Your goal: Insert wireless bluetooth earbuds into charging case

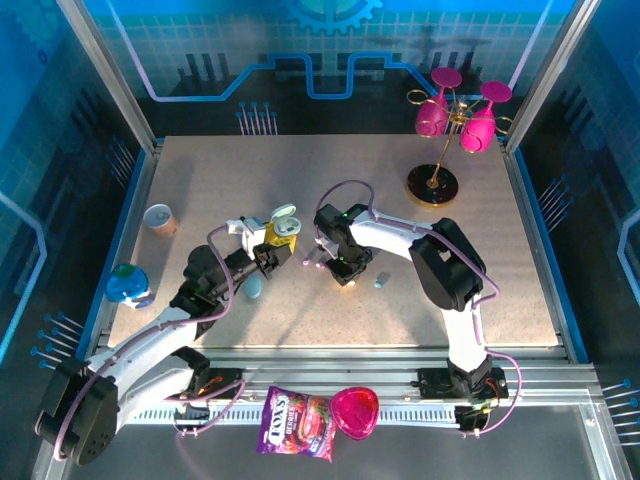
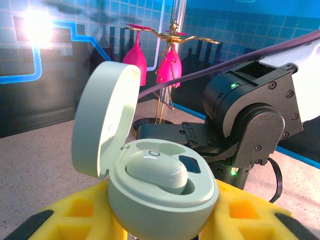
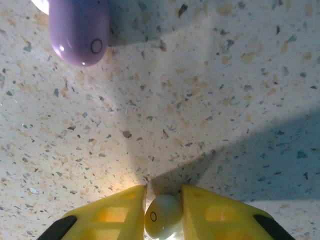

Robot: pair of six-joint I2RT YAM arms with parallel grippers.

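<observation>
A pale mint earbud [image 3: 162, 220] lies on the speckled bench [image 3: 215, 85] near its middle, pinched between the two yellow fingers [image 3: 112, 215] of the right hand [image 3: 163, 201]. The fingers have closed in until they touch it on both sides, and it sits low against the bench surface. Just beyond it, toward the far-left side in the right wrist view, a purple earbud [image 3: 79, 32] lies loose on the bench, apart from the fingers.

A second mint earbud [image 2: 157, 171] is seated in the charging case [image 2: 165, 200], whose round lid [image 2: 102, 120] stands open and tilted back. The left hand [image 2: 160, 222] is closed on the case, its yellow fingers [image 2: 240, 215] clamped against the lower shell on either side, holding it up off the bench left of the middle, with the opening facing up.

From above, a small light-blue earbud [image 1: 380, 281] lies just right of the right hand, and a blue-grey pebble-shaped case [image 1: 253, 287] rests on the bench below the left hand.

Further out, a small cup [image 1: 158, 218] and a blue and green ball [image 1: 128, 285] sit by the left edge. A gold rack with pink glasses [image 1: 455, 120] stands at the far right corner. A sweet packet [image 1: 295, 423] and a pink heart-shaped box [image 1: 355, 412] lie beyond the near edge.
</observation>
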